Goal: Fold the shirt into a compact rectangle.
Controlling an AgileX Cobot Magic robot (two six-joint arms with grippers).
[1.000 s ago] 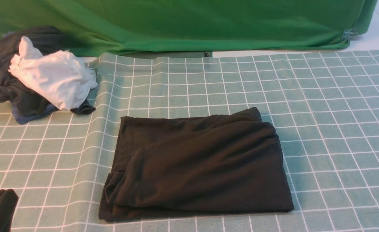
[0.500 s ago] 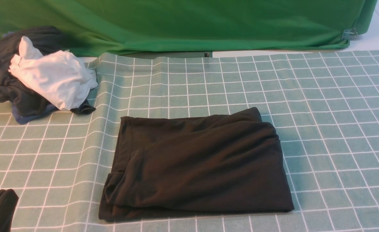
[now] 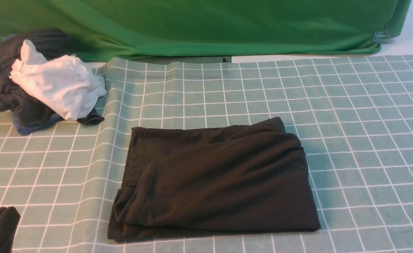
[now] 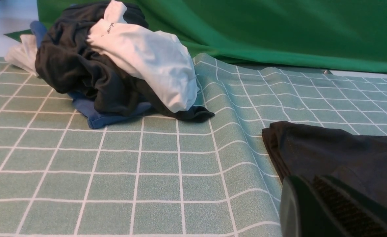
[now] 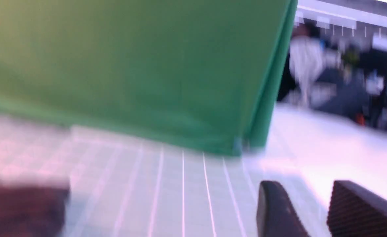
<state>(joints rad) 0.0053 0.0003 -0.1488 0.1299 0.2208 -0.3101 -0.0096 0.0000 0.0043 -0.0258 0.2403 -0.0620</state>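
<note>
While my left gripper (image 4: 325,210) is closed, empty, and my right gripper (image 5: 312,210) parted, brushing the shirt (image 3: 213,182) could undo its loose folds.

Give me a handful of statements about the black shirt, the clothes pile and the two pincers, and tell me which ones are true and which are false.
1. The black shirt lies folded into a rough rectangle on the checked cloth. True.
2. The white garment lies spread flat beside the shirt. False: it sits crumpled on top of the dark clothes bundle, at the far left, apart from the shirt.
3. The right pincer is clamped on the shirt. False: its jaws stand apart with nothing between them.
4. The left pincer is shut and holds no cloth. True.
5. A green backdrop hangs behind the table. True.
</note>
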